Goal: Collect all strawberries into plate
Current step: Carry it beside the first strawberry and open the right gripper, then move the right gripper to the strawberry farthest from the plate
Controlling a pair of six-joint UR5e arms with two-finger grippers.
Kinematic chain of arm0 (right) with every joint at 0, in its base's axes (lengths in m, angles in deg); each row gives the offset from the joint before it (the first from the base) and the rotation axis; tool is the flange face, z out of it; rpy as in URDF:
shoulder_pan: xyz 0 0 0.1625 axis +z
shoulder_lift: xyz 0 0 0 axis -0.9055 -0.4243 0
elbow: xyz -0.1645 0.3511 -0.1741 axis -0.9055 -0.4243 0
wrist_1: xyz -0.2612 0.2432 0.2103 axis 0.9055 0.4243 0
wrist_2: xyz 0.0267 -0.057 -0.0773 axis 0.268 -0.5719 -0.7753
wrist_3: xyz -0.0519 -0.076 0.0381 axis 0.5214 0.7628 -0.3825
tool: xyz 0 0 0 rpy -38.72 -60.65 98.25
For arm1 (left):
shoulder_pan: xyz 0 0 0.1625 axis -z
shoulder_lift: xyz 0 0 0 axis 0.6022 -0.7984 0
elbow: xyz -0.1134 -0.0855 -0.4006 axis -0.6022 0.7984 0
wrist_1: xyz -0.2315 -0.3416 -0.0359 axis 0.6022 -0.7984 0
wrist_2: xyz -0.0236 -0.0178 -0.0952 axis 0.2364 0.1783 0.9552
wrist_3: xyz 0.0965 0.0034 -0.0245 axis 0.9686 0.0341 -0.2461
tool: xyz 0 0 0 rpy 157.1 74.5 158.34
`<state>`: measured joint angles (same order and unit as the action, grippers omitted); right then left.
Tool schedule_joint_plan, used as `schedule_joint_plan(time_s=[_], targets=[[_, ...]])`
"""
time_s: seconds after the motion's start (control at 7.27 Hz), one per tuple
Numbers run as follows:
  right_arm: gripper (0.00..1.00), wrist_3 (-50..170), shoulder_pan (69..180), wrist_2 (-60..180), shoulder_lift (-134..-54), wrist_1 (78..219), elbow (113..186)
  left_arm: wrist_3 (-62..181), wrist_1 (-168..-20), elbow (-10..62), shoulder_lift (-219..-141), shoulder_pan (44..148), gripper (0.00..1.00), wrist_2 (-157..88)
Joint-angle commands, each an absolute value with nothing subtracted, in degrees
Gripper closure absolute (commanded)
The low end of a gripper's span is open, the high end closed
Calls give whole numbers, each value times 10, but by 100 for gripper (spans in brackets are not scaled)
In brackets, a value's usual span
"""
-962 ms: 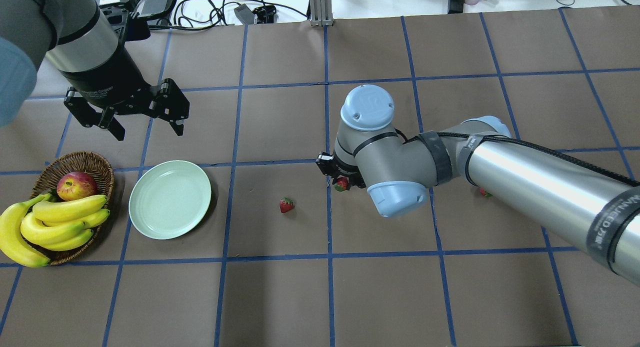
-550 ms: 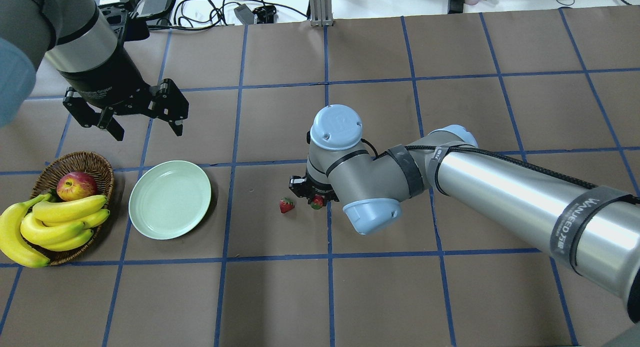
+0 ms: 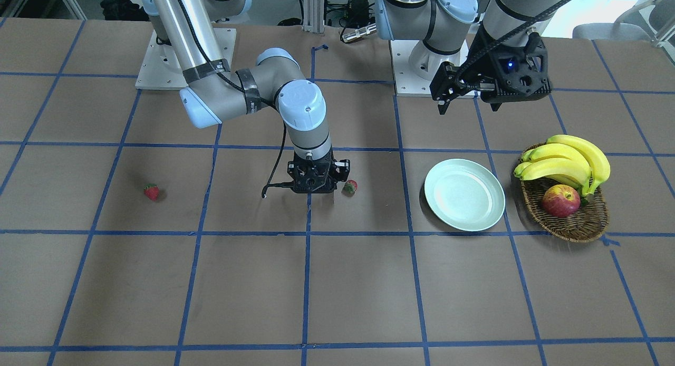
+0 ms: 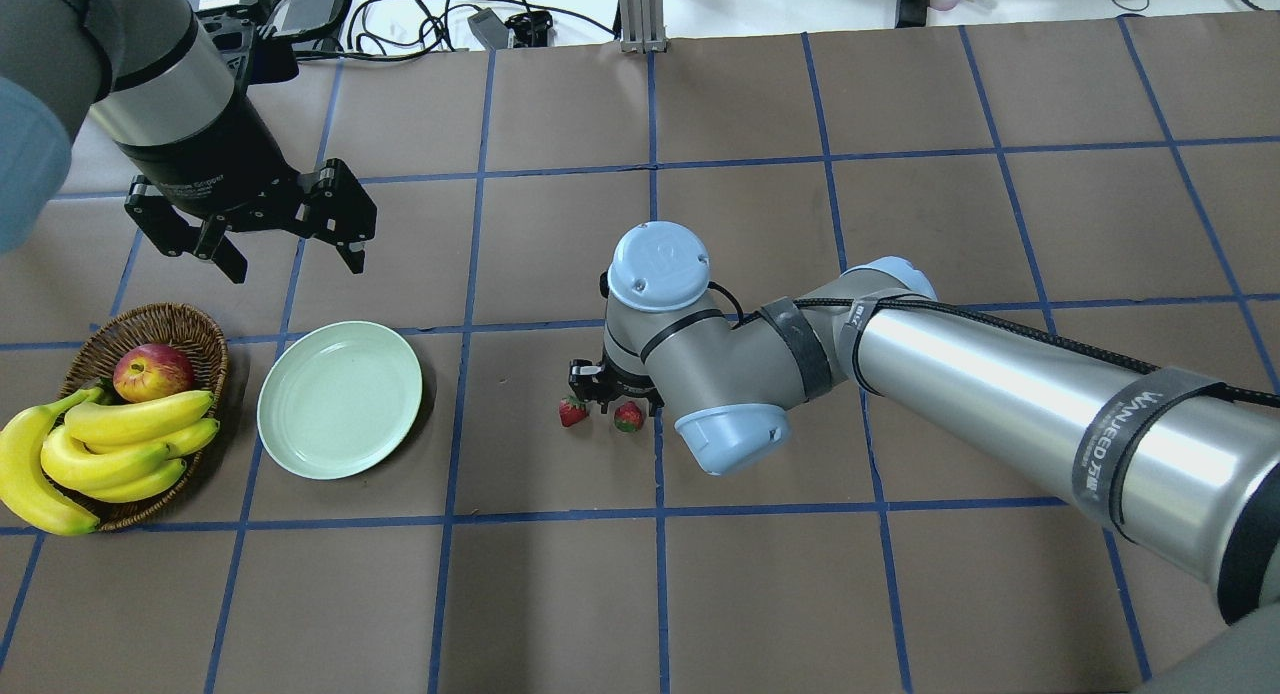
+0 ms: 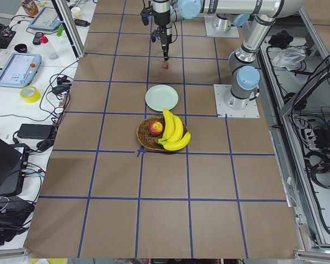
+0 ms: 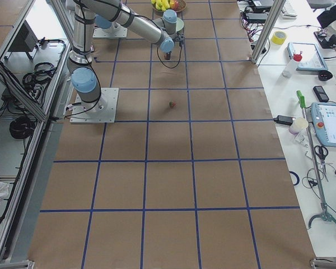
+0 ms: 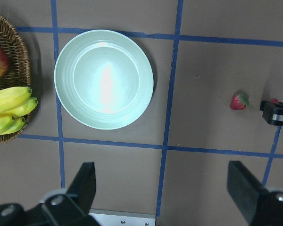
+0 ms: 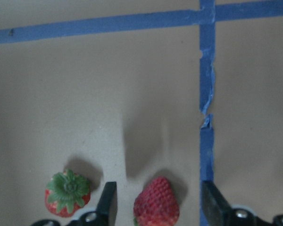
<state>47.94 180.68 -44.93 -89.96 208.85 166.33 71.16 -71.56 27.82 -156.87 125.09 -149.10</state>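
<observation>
While the left end effector [image 4: 300, 269] is hovering wide open, the right end effector [image 8: 159, 197] is straddling a strawberry [image 4: 628, 416], unclosed, having just released it.

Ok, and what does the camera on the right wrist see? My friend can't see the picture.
A red strawberry sits between the right gripper's two dark fingers, with a gap on each side. A second strawberry, green cap facing the camera, lies just outside the finger on the picture's left. Below them is a brown table crossed by blue tape lines.
</observation>
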Motion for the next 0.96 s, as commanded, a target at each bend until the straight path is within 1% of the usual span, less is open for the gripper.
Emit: schedule_joint_plan(time_s=[0.0, 0.14, 0.41, 0.55, 0.83], targets=[[0, 536, 1764, -456, -924, 2079, 1656, 712, -716, 279, -1569, 1251, 0, -1491], [0, 635, 1692, -497, -964, 2012, 1665, 712, -716, 279, -1569, 1251, 0, -1491], [0, 804, 1522, -523, -1011, 1955, 1666, 712, -716, 279, -1569, 1251, 0, -1491], [0, 922, 1468, -526, -1015, 1919, 1671, 712, -716, 279, -1569, 1251, 0, -1491], [0, 1002, 1414, -571, -1015, 1923, 1726, 712, -716, 280, -1569, 1251, 0, -1491]])
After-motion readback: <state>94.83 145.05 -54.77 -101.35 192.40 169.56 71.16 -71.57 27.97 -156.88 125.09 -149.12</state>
